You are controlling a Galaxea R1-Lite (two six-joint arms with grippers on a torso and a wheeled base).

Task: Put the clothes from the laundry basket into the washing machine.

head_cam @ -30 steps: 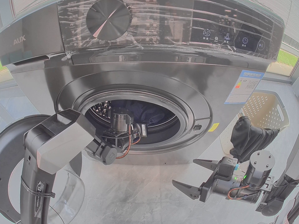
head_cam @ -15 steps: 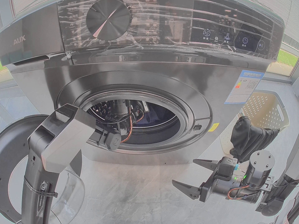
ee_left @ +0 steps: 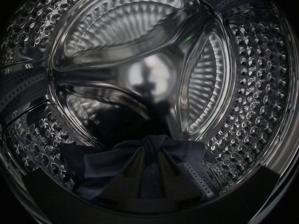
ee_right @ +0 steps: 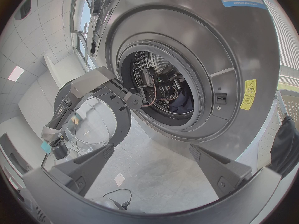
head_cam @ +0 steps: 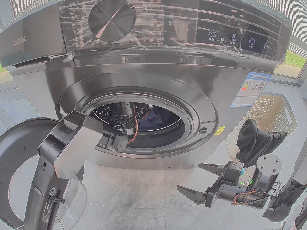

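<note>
Tool (left) [ee_left: 150, 153]: narrow, its two fingers pinching a bunched navy garment [ee_left: 102, 164] low inside the drum [ee_left: 255, 78] of the washing machine [head_cam: 220, 90].
Step in hand: judged to be releasing this piece. Part the fingers low and well past the door rim, so that no cloth trails over the opening.
Risk: fabric may catch on a finger when the arm backs out.
Tool (right) [head_cam: 188, 176]: spread wide, empty, above the floor before the machine.
Remaining clothes: black garment [head_cam: 255, 142] draped over the laundry basket [head_cam: 278, 112], beside the machine on the robot's right.
</note>
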